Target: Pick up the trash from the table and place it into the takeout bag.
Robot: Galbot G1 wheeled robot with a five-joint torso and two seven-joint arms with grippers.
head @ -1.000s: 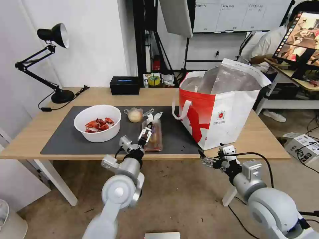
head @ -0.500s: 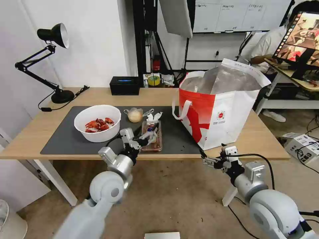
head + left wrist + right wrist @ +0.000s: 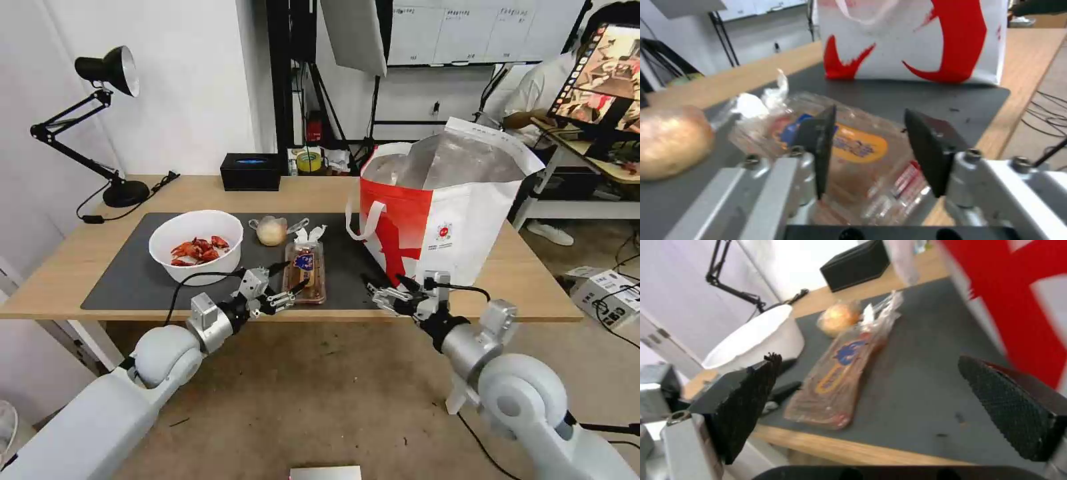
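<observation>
Left gripper (image 3: 288, 280) open by clear, labelled tray (image 3: 305, 271).

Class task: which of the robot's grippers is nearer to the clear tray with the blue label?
Left. The left gripper is open at the clear tray's near end; the right gripper is farther, beside the takeout bag.

From the robot's head, the camera looks forward and down across the whole worktop (image 3: 333, 193). Both wrist cameras sit low at its near edge, peering between their own fingers (image 3: 818, 146), and share the clear tray (image 3: 835, 380) close up.
</observation>
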